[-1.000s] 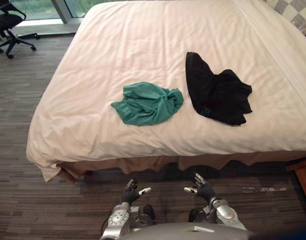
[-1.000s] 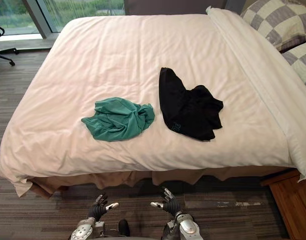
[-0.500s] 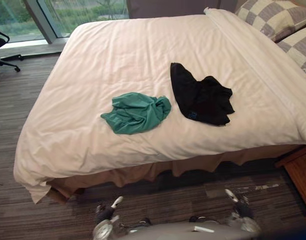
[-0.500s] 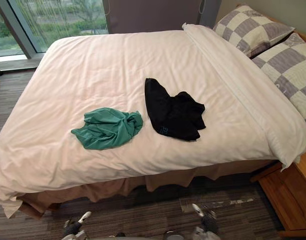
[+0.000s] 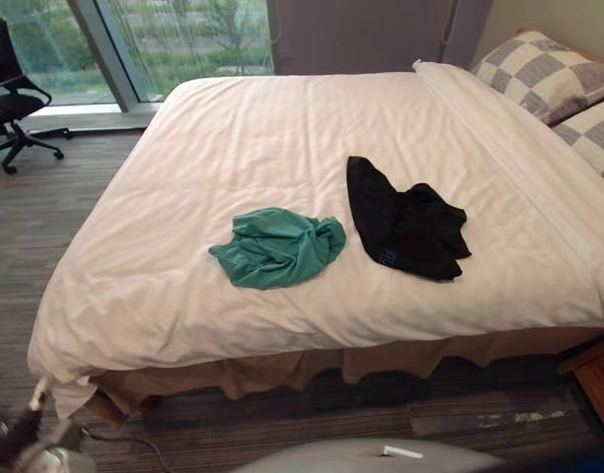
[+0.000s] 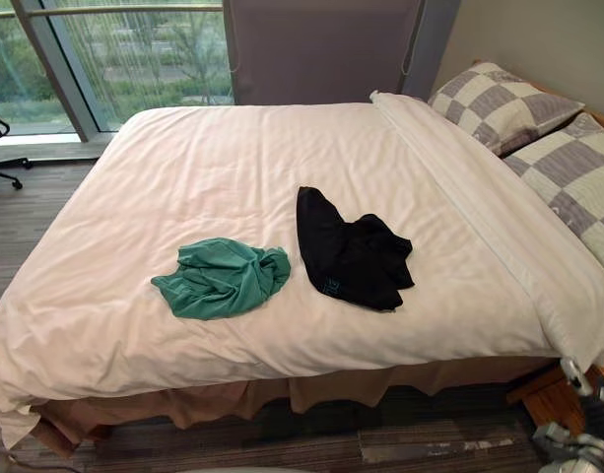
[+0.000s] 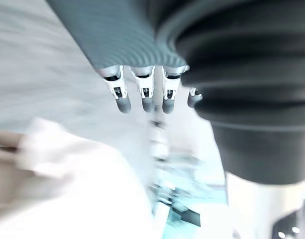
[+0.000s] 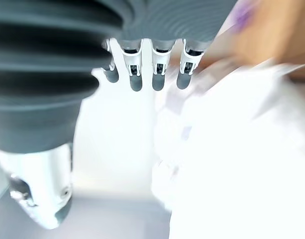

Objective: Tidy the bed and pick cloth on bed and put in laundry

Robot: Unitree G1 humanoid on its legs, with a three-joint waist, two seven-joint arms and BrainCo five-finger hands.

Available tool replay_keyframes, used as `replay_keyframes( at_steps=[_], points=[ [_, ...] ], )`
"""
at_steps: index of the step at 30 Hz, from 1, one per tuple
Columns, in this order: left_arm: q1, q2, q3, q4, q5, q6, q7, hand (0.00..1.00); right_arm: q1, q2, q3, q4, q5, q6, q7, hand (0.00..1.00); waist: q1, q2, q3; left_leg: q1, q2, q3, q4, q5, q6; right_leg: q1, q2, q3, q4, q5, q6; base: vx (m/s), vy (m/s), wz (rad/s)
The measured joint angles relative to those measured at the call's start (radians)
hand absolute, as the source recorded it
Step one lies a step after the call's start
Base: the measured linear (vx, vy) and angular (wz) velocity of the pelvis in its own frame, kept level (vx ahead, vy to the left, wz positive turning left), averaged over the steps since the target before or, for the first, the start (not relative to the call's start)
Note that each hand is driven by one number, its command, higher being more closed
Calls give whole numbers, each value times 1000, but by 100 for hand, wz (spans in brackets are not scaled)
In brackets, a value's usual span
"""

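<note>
Green cloth (image 5: 279, 247) is seen crumpled on the near middle of the white bed (image 5: 233, 118). A black cloth (image 5: 405, 219) is laid just to its right, apart from it. The left hand (image 7: 148, 93) is held low by the bed's near left corner and the right hand (image 8: 135, 74) by its near right corner. The fingers of both are straight and hold nothing. Checked pillows (image 6: 499, 103) are set far right.

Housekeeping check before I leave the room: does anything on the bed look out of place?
Yes. Two crumpled garments lie on the otherwise smooth white bed: a green cloth near the middle and a black cloth beside it on the robot's right. Both look dropped, not folded.
</note>
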Motion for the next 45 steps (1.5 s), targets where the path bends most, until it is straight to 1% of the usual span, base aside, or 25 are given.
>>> replay_keyframes(
  at_steps=[2,3,4,7,9,10,11,12,14,15,16,17,19,22,25,28,30,31,33,35,37,41,42,43,45],
  points=[
    [-18,43,-1,-67,61,-1,0,0,-32,-35,24,-21,-41,15,17,0,1,1,1,0,-4,-2,0,0,0,3,1,-1,-8,0,0,85,-37,2],
    [-33,68,-8,-106,118,-1,2,0,-54,-59,53,-35,-79,30,30,0,-2,-2,2,1,-2,-4,0,0,1,6,0,-1,-11,0,-1,43,-29,1],
    [-57,79,-25,-145,156,1,2,0,-69,-89,85,-51,-107,47,45,0,-4,4,5,1,-3,-7,0,0,1,6,-1,-1,-10,0,-1,41,-35,2],
    [-105,87,-99,-211,257,5,1,0,-106,-124,153,-92,-159,80,68,0,-12,10,14,1,-5,-18,0,-1,1,9,-2,-1,-9,-1,-1,14,-23,6],
    [-137,100,-242,-207,376,1,10,0,-150,-138,255,-103,-195,103,77,0,-27,21,33,2,-5,-28,0,-1,2,15,-2,-1,-7,-3,-5,-6,-31,6],
    [-144,101,-288,-205,415,-1,21,0,-162,-139,287,-102,-203,112,73,0,-30,23,38,1,-5,-27,0,-1,2,15,-2,0,-7,-4,-6,-12,-49,-2],
    [-186,104,-387,-194,492,1,34,0,-201,-153,371,-102,-215,136,67,0,-34,26,53,2,-3,-27,1,-1,2,15,1,4,-6,-4,-7,-14,-42,-8],
    [-231,117,-450,-164,536,7,43,0,-230,-168,425,-98,-214,161,64,0,-35,25,60,3,-3,-25,6,-1,2,10,2,13,0,-6,-12,-39,-38,-14],
    [-318,158,-540,-94,574,41,41,0,-285,-186,507,-88,-215,189,64,0,-35,24,64,4,0,-21,21,-1,2,-5,3,32,18,-10,-18,-43,-25,-26],
    [-383,189,-591,-52,596,86,35,0,-319,-183,548,-90,-218,192,64,0,-39,25,65,7,2,-14,26,-1,2,-14,4,53,28,-12,-22,-25,-49,-46],
    [-427,210,-615,-38,607,128,23,0,-338,-178,575,-102,-232,192,61,0,-46,31,70,9,2,5,28,-1,2,-18,4,73,32,-12,-22,-12,-51,-46],
    [-443,220,-626,-35,609,146,21,0,-343,-177,583,-110,-233,192,61,0,-51,35,75,9,2,8,28,-1,2,-21,3,81,35,-12,-22,-10,-35,-38],
    [-487,231,-649,-34,629,215,-1,0,-342,-163,591,-134,-264,214,48,0,-65,50,87,3,-1,28,28,-1,2,-53,1,114,54,-12,-23,-24,-15,-38],
    [-511,234,-678,-34,684,272,-9,0,-342,-138,590,-145,-272,245,39,0,-82,51,103,-2,0,38,30,-1,2,-74,3,142,54,-6,-31,-22,-25,-32],
    [-552,234,-718,-15,720,307,-31,0,-341,-137,589,-179,-272,269,44,0,-84,54,111,-18,0,59,37,-1,2,-99,4,169,54,2,-37,-19,-24,-22],
    [-591,235,-727,-3,726,348,-63,0,-341,-136,589,-229,-272,269,56,0,-89,59,128,-33,1,68,52,-1,2,-119,2,191,58,9,-41,-26,-18,-16],
    [-612,246,-757,-3,726,379,-95,0,-341,-136,588,-238,-272,270,65,0,-90,66,146,-34,6,81,59,-1,2,-124,3,199,59,18,-45,-25,-12,-13],
    [-614,249,-761,-3,726,383,-105,0,-341,-135,588,-242,-272,269,66,0,-93,67,150,-34,7,83,61,-1,2,-124,2,205,60,18,-45,-23,-12,-12],
    [-614,266,-778,-1,728,408,-138,0,-341,-135,587,-255,-271,269,69,0,-105,71,166,-34,7,87,69,-1,2,-128,0,223,65,19,-44,-18,-7,-10],
    [-627,266,-800,12,737,421,-158,0,-342,-135,583,-265,-270,267,71,0,-106,75,178,-39,8,98,72,-1,2,-148,1,239,81,19,-44,-34,-2,-16],
    [-670,266,-834,52,757,440,-171,0,-349,-134,580,-289,-268,267,72,0,-107,76,207,-69,10,113,99,-5,8,-178,-4,246,100,19,-44,-73,-1,-11],
    [-790,256,-875,148,776,480,-172,0,-447,-125,581,-344,-253,253,61,0,-118,68,302,-170,17,124,143,-7,12,-301,-9,270,159,20,-43,-104,-17,-9],
    [-818,246,-875,162,778,496,-169,0,-482,-125,580,-355,-250,248,55,0,-122,63,331,-199,22,138,156,-9,15,-333,-10,273,169,21,-41,-107,-21,-6],
    [-827,240,-875,163,783,502,-166,0,-493,-125,579,-369,-249,248,50,0,-123,63,341,-216,24,140,161,-9,15,-348,-11,273,169,23,-38,-96,-22,-2],
    [-868,224,-872,161,827,520,-134,0,-521,-125,577,-424,-247,244,41,0,-123,63,377,-263,32,142,179,-10,16,-399,-9,273,193,26,-39,-63,-32,4]
  ],
)
